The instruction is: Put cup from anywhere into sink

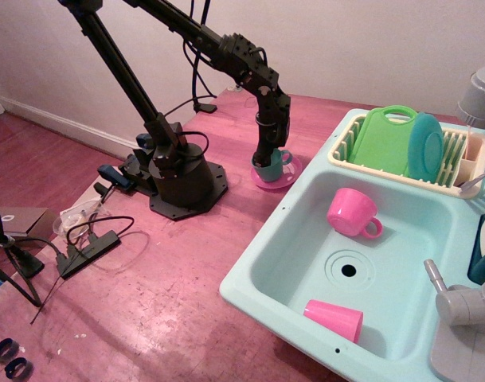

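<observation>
Though no writing reads | claw (264, 161) seemingly in cup (271, 166)

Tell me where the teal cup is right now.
The teal cup sits on a pink saucer on the table, just left of the sink, with the tool lowered onto it.

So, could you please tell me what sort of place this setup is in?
Most likely a lab or hobby room staged as a toy kitchen: a plastic sink with dish rack, a robot arm base bolted on a reddish table, and loose cables.
</observation>
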`<state>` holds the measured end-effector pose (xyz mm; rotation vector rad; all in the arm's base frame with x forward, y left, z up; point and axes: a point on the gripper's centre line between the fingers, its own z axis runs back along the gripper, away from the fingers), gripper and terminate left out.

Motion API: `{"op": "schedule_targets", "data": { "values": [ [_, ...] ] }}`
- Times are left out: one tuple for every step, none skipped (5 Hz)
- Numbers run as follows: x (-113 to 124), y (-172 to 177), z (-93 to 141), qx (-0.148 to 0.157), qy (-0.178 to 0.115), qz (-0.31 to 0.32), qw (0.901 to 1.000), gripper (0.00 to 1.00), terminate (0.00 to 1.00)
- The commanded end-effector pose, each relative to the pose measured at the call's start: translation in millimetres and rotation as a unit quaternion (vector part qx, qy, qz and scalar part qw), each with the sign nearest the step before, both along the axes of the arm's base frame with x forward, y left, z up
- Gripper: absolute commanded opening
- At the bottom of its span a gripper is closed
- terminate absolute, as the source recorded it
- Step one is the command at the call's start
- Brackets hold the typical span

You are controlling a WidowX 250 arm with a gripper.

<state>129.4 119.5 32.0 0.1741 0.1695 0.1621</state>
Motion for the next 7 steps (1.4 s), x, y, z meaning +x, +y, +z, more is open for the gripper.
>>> {"op": "schedule_targets", "data": {
  "values": [
    [2.8, 5.6, 4.6, 0.026, -0.004, 0.004, 0.9996, 0.00, 0.00],
    [7.6, 7.6, 12.2, 0.031, -0.007, -0.003, 0.9995, 0.00, 0.00],
    [15.9, 4.6, 16.2, 0.033, -0.012, -0.012, 0.9993, 0.00, 0.00],
    [25.3, 4.9, 30.6, 0.038, -0.023, -0.027, 0.9986, 0.00, 0.00],
    [36.9, 18.3, 70.4, 0.046, -0.033, -0.045, 0.9974, 0.00, 0.00],
    [51.5, 33.0, 119.4, 0.071, -0.048, -0.058, 0.9946, 0.00, 0.00],
    [80.9, 30.6, 143.6, 0.092, -0.071, -0.079, 0.9901, 0.00, 0.00]
  ]
}}
